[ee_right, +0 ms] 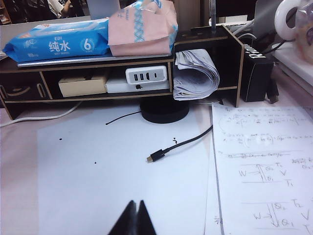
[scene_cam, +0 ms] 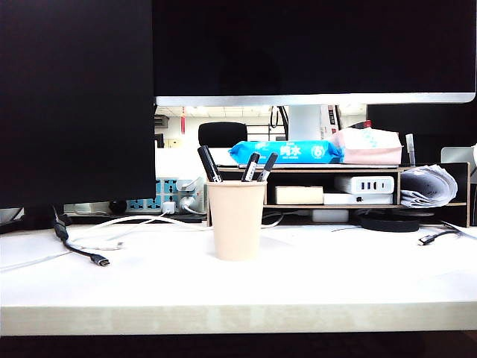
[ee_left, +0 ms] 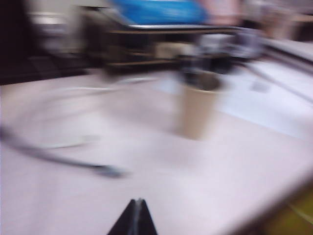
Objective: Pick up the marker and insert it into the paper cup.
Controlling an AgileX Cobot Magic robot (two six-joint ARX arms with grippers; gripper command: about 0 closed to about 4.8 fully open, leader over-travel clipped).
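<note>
a: while the left gripper [ee_left: 136, 215] hangs low over the white table [scene_cam: 335, 283], are its fingers together?
b: yes, pressed tip to tip, empty. the marker [scene_cam: 209, 164] stands tilted inside the paper cup [scene_cam: 236, 220], beside two thinner pens [scene_cam: 258, 166].
a: and the right gripper [ee_right: 135, 218]?
b: also closed, empty, near a black usb cable [ee_right: 181, 144] and a handwritten sheet [ee_right: 264, 166].

Blurred, the paper cup [ee_left: 198, 110] stood upright on the surface [ee_left: 146, 166], beyond the left tool's [ee_left: 135, 208] closed tips.
</note>
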